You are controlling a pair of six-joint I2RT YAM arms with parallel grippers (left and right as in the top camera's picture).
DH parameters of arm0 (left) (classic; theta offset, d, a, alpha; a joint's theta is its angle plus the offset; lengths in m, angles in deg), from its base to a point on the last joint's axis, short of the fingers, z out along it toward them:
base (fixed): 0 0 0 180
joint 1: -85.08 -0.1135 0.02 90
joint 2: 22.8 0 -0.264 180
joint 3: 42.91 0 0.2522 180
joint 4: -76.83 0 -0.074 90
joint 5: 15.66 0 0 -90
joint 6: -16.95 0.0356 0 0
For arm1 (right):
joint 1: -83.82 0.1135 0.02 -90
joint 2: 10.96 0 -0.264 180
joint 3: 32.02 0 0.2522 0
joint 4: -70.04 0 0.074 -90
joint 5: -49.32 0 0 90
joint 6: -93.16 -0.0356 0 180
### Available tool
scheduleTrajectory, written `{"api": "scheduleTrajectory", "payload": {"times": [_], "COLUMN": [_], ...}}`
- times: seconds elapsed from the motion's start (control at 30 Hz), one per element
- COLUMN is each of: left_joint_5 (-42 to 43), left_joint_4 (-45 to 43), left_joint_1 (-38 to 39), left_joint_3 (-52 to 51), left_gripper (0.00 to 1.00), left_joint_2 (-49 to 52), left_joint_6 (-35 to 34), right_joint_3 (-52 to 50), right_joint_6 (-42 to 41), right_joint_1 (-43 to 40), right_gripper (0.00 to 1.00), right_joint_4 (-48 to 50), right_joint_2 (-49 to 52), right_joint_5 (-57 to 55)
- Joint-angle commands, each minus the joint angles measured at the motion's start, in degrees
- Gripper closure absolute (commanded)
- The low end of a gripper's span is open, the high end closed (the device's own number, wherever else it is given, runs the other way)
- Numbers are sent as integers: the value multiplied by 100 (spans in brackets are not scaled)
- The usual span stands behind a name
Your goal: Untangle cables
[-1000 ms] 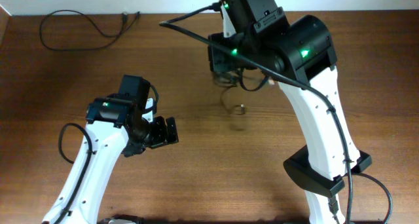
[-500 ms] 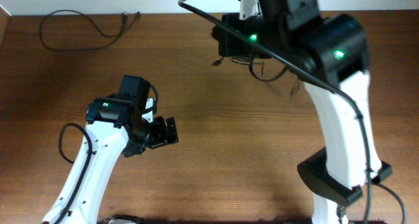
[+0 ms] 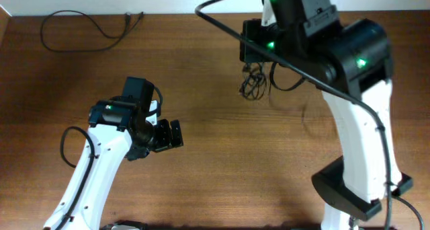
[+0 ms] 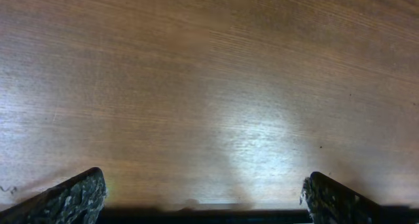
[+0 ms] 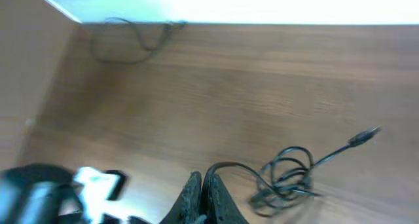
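Note:
My right gripper [image 5: 201, 179] is shut on a thin black cord that runs out to a small tangle of cables [image 5: 285, 179], with one plug end [image 5: 365, 136] sticking out to the right. From above, the tangle [image 3: 252, 86] dangles under the right wrist, off the table. Another thin cable [image 3: 75, 31] lies apart in a loose loop at the far left corner, and it also shows in the right wrist view [image 5: 129, 40]. My left gripper [image 4: 204, 178] is open over bare wood, holding nothing, and sits left of centre [image 3: 172, 134].
The wooden table [image 3: 201, 176] ends at a white wall along its far edge. The left arm [image 3: 101, 156] reaches in from the near left. The big right arm [image 3: 349, 109] and its thick black cable [image 3: 222, 21] span the right side.
The right arm has swung to the right and risen, carrying the tangle with it; the cords swing beneath the wrist. The left arm has stayed still.

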Motion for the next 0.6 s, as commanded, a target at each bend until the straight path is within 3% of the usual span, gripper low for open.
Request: {"api": "scheduleTrajectory", "payload": {"times": [0.0,0.07,0.2,0.27,0.37,0.47,0.57], "left_joint_5": [7,592,3117,3486,3477,3532,5025], "left_joint_4": [-37,-103,-1038,-1445,-1943,-2328,-2649], "left_joint_1": [17,17,17,17,17,-63,-68], "left_joint_3": [2,2,4,4,4,4,4], "left_gripper": [1,1,1,1,1,1,1], "left_joint_2": [13,13,13,13,13,13,13], "left_joint_6": [-35,-31,857,726,-109,-579,-501], "right_joint_3": [83,83,81,81,81,81,63], "right_joint_6": [-46,-46,-44,-44,-46,-44,-46], "right_joint_1": [15,15,15,15,15,15,15], "right_gripper": [96,96,96,96,96,96,96], "right_joint_4": [190,197,44,-50,-247,-249,-319], "right_joint_2": [-511,-538,-525,-525,-525,-525,-525], "right_joint_5": [1005,1427,1547,1550,1572,2216,2063]}}
